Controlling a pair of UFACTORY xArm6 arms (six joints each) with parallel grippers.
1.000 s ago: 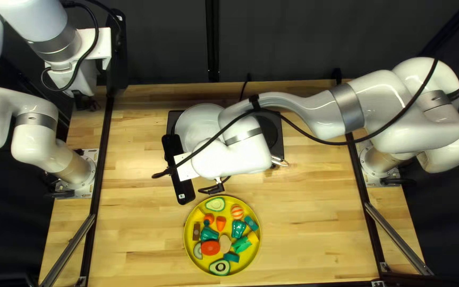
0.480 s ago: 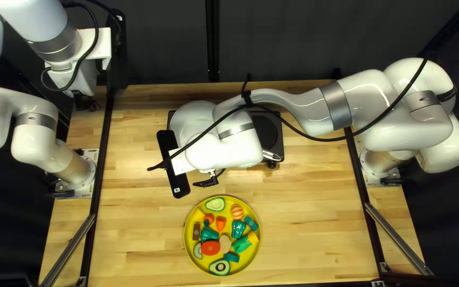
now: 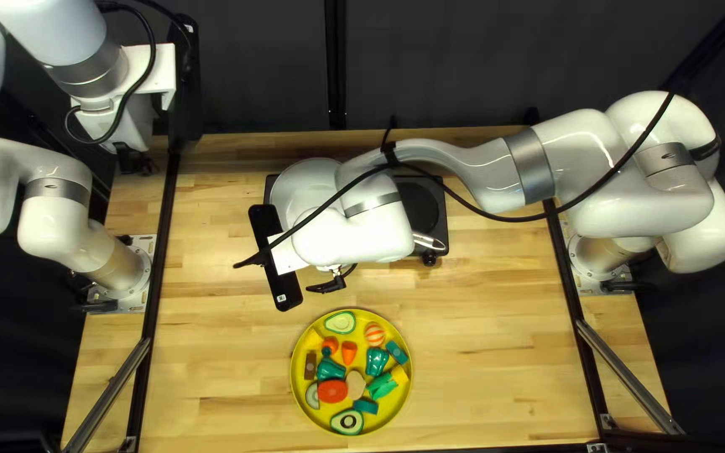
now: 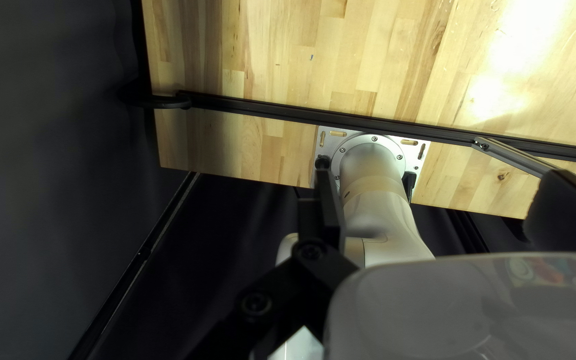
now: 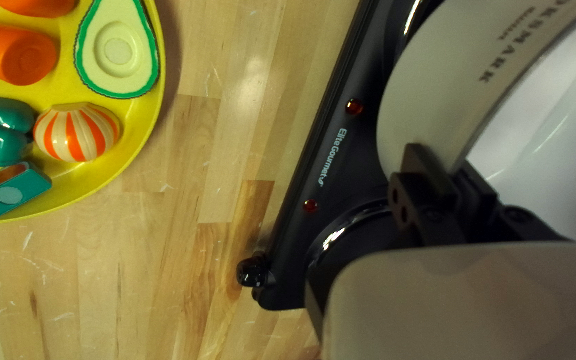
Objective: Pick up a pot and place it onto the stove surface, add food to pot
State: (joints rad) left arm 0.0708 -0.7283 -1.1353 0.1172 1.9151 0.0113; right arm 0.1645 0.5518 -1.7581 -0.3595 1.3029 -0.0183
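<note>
White pot [image 3: 302, 180] and black stove [image 3: 438, 220] share the top left view with a yellow plate [image 3: 298, 390] of toy food on the counter [image 3: 497, 352]. From my left wrist view I can't tell whether my left claw [image 3: 131, 158] is released or clenched. Right wrist view: my right claw [image 3: 354, 241] pinches the pot's wall over the stove, contact beneath perhaps hidden.

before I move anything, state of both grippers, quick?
Left gripper: open, nothing held.
Right gripper: closed on the pot's wall.
</note>
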